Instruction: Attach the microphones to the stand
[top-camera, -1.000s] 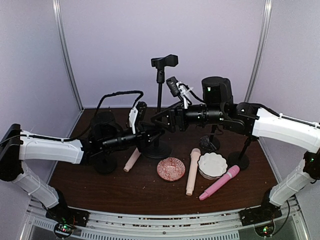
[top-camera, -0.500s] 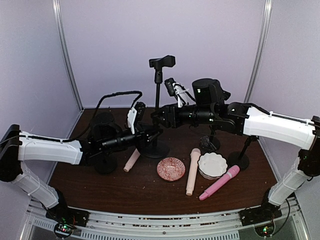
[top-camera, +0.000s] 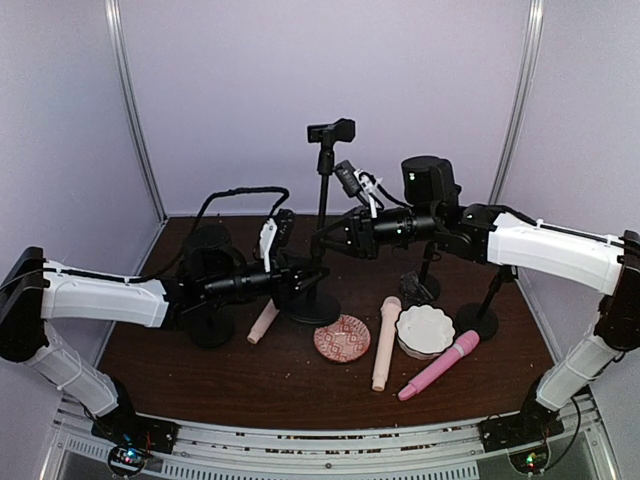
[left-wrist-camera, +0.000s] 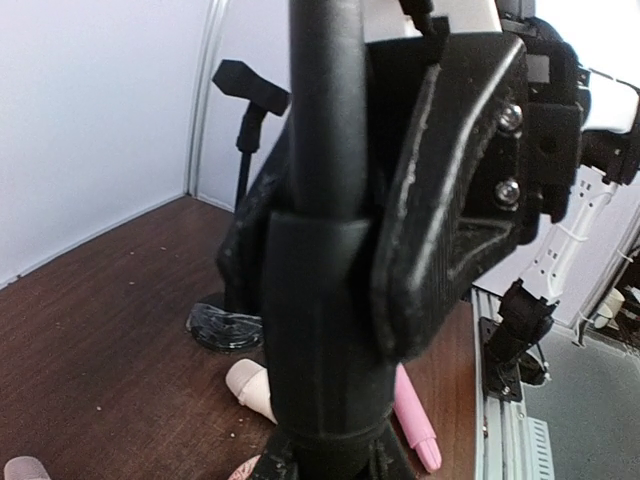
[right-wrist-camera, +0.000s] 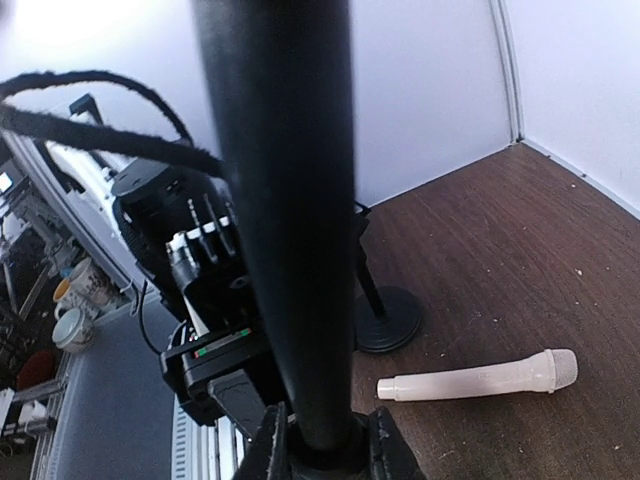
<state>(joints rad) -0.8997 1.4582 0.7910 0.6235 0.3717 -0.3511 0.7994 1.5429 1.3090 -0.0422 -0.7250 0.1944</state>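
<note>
The black stand (top-camera: 322, 205), with an empty clip (top-camera: 331, 131) on top, rises from its round base (top-camera: 315, 306) at the table's middle. My left gripper (top-camera: 311, 277) is shut on its thick lower pole (left-wrist-camera: 320, 330). Higher up, my right gripper (top-camera: 326, 238) is shut on the thin pole (right-wrist-camera: 290, 220), with fingers (right-wrist-camera: 268, 450) on both sides. Three microphones lie on the table: a peach one (top-camera: 265, 322) by the base, a second peach one (top-camera: 384, 342) and a pink one (top-camera: 438, 365) to the right.
A red patterned dish (top-camera: 342, 338) and a white scalloped dish (top-camera: 424, 331) sit between the microphones. Other black stands are on the left (top-camera: 210, 328) and the right (top-camera: 477, 320), with another (top-camera: 420, 285) behind the white dish. Purple walls close in the back and sides.
My right gripper's fingers have closed on the stand's pole. The clip at the top has shifted slightly right and lower. My left arm has barely moved.
</note>
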